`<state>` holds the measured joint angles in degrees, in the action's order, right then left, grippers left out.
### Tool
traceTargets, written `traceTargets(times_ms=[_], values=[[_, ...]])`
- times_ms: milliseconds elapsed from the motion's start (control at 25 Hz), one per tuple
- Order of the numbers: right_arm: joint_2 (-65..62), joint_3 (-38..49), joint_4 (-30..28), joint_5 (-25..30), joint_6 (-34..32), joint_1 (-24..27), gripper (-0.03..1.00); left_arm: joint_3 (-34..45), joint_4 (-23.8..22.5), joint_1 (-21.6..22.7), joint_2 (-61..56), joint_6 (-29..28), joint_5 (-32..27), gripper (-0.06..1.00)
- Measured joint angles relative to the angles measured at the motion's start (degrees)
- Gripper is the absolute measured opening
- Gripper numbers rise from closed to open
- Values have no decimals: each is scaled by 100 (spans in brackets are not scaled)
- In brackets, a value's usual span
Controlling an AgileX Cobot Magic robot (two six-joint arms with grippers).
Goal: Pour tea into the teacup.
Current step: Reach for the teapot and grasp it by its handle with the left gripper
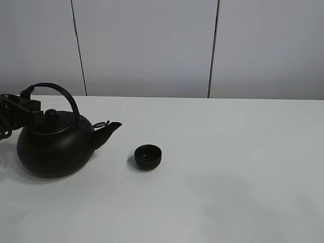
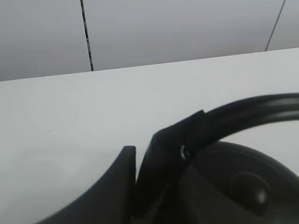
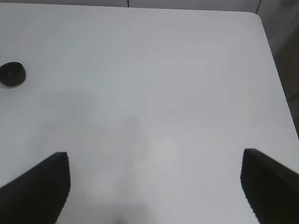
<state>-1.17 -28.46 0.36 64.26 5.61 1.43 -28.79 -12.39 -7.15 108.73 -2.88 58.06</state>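
Note:
The big round black kettle (image 1: 53,147) stands on the white table at the left, its spout (image 1: 109,130) pointing right. The tiny black teacup (image 1: 148,156) sits upright on the table a little right of the spout, apart from it. My left gripper (image 1: 28,101) is at the left end of the kettle's arched handle (image 1: 63,92). In the left wrist view the gripper (image 2: 142,145) is shut on the handle (image 2: 252,109), with the lid knob (image 2: 247,189) below. My right gripper (image 3: 155,156) is open and empty above bare table, and the teacup (image 3: 11,73) lies far from it.
The white table (image 1: 228,167) ends at a grey panelled wall (image 1: 152,45) behind. The right wrist view shows the table's edge and rounded corner (image 3: 259,18). The right gripper is out of the exterior high view.

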Motion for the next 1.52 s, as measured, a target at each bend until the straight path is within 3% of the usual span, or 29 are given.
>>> traceTargets(times_ms=[600, 1040, 1520], values=[[0, 0, 0, 5, 0, 0, 68, -1, -162, 2, 55, 43, 229, 14], [0, 0, 0, 5, 0, 0, 68, -106, -398, 2, 25, -360, 59, 14], [0, 0, 0, 0, 0, 0, 68, -697, -945, -4, -143, -467, -843, 14]])
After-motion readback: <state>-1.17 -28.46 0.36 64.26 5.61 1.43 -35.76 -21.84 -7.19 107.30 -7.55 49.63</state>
